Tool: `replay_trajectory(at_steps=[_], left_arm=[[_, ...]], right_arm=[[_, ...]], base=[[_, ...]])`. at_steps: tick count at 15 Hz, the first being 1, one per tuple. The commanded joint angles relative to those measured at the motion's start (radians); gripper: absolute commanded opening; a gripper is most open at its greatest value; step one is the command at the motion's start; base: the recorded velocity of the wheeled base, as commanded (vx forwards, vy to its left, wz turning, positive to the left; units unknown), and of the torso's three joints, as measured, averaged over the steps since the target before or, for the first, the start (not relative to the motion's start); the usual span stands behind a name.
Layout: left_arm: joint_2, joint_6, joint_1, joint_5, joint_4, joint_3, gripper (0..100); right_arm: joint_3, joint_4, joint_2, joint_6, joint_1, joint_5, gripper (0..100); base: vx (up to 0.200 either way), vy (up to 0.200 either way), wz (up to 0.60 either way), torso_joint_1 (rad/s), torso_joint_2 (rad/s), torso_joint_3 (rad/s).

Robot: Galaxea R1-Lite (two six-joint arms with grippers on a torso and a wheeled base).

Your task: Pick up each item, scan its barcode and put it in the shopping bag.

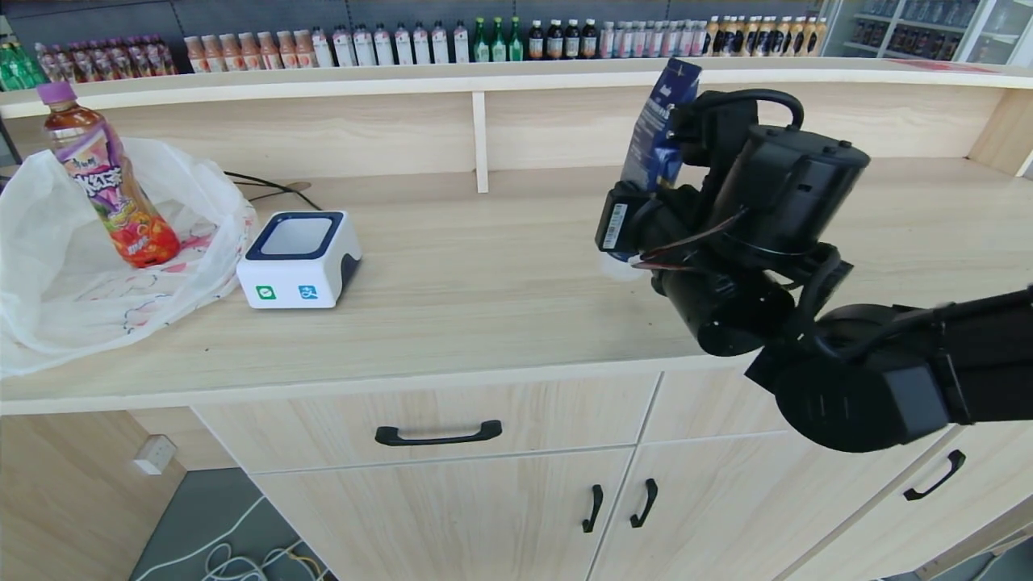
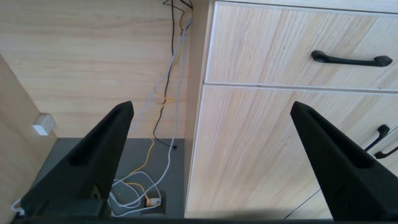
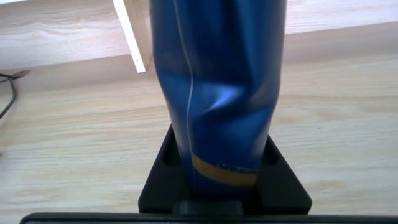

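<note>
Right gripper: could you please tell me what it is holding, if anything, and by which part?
The right gripper holds a blue packet, clamped near its lower end; the rest stands up above the counter.

Wooden counter [image 1: 500,282], shopping bag [image 1: 56,282], white scanner [image 1: 299,258]

We can't see the bottom of the blue pouch [image 1: 655,133], the right arm [image 1: 775,202] covers it, and its top runs off the right wrist view. Shopping bag [image 1: 48,266] is cropped on the left.
</note>
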Motion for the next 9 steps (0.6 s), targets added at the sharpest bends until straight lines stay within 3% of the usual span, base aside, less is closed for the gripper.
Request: replay_trajectory(at_steps=[1, 5, 9], left_arm=[[0.0, -0.001, 0.001, 0.0, 0.0, 0.0, 100], [0.0, -0.001, 0.001, 0.0, 0.0, 0.0, 100], [0.0, -0.001, 0.001, 0.0, 0.0, 0.0, 100]], right_arm=[[0.123, -0.006, -0.15, -0.008, 0.0, 0.0, 0], [0.322, -0.098, -0.278, -0.013, 0.001, 0.0, 0], [0.413, -0.113, -0.37, -0.018, 0.02, 0.012, 0]], base=[[0.0, 0.0, 0.0, 0.0, 0.0, 0.0], [0.0, 0.0, 0.0, 0.0, 0.0, 0.0], [0.0, 0.0, 0.0, 0.0, 0.0, 0.0]])
